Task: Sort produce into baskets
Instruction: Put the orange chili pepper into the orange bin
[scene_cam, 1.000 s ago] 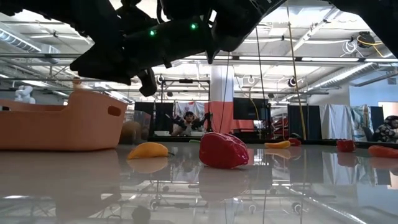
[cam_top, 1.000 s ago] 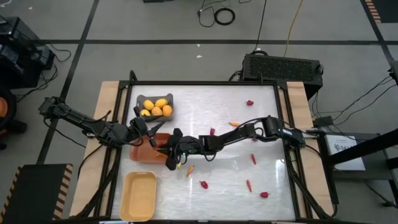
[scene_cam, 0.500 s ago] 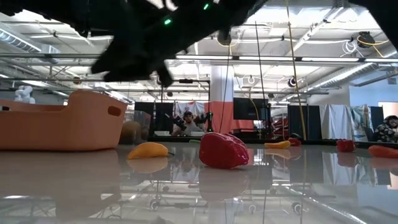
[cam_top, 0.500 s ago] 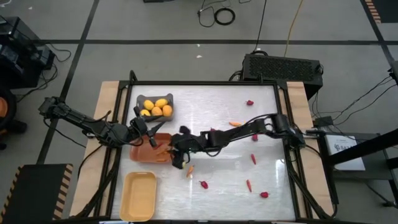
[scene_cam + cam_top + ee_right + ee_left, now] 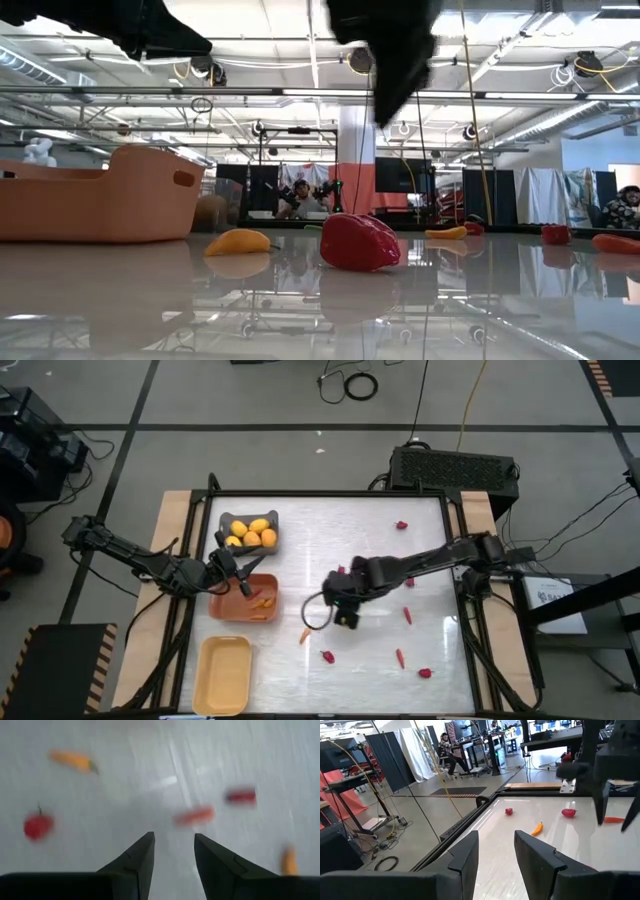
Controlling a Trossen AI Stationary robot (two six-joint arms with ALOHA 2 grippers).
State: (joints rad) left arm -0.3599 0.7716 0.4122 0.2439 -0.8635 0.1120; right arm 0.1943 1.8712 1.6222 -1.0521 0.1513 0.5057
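A grey basket [image 5: 250,532] holds yellow-orange lemons [image 5: 252,534]. Nearer stands the orange basket [image 5: 228,607] with carrots [image 5: 263,600] in it, and the pale yellow basket [image 5: 222,675] is at the near left. My left gripper [image 5: 240,578] hangs open over the orange basket's far left corner, with nothing between its fingers [image 5: 465,855]. My right gripper [image 5: 347,618] points down over mid-table, open and holding nothing [image 5: 173,842]. Loose carrots [image 5: 305,635] and red pieces [image 5: 327,656] lie on the white table.
More produce is scattered over the table's right half: a carrot [image 5: 400,657], red pieces [image 5: 425,672], [image 5: 407,615], [image 5: 402,525]. In the low view a carrot [image 5: 238,241] and a red piece [image 5: 358,241] lie just right of the orange basket [image 5: 100,195].
My right gripper has drawn back from the orange basket's right side toward the table's right and tipped from nearly level to pointing down. Carrots show in the basket where it stood.
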